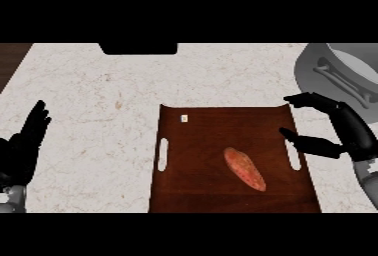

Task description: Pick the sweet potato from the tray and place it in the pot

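Note:
An orange-red sweet potato (245, 168) lies slanted on the dark brown wooden tray (199, 150), right of the tray's middle. The grey pot (317, 70) with its side handle stands at the far right of the counter. My right hand (347, 131) hovers over the tray's right edge, open, fingers and thumb spread toward the left, apart from the sweet potato. At the left edge my left hand (23, 145) rests open with fingers pointing up.
The tray has slot handles on its left (162, 154) and right (292, 154) sides and a small white tag (184, 118) near its far edge. A black object (138, 48) sits at the counter's far edge. Pale marble counter (96, 100) surrounds the tray.

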